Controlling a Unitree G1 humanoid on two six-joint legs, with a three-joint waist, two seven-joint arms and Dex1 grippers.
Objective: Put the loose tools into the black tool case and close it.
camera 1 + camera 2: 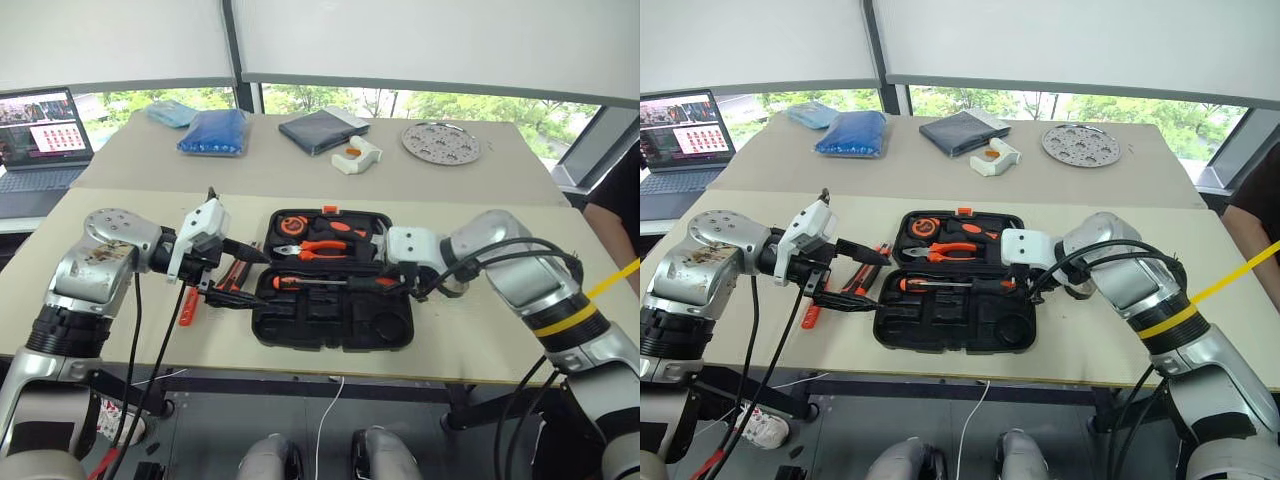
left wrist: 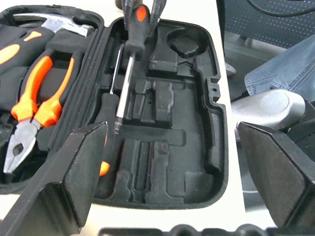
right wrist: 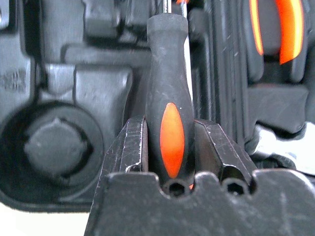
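- Right pincer point(image 3: 170, 147) is clenched on a screwdriver point(image 3: 167, 98) by its handle, over the open black tool case point(image 1: 330, 325); the right wrist view shows the pads pressing both sides.
- Left pincer point(image 1: 235, 275) stands released at the case's 9 o'clock; loose tools point(image 1: 232, 275) on the table point(image 1: 120, 230) are half hidden behind it.
- Pliers point(image 2: 34, 98) sit in the lid half.
- At 12 o'clock, a far table carries a folded cloth point(image 1: 318, 130); a laptop point(image 1: 40, 135) sits at 10 o'clock.

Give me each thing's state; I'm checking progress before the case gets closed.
black tool case: open, lid flat.
screwdriver: clamped in right pincer, over the case.
left pincer: open, empty.
pliers: seated in case.
laptop: open, screen on.
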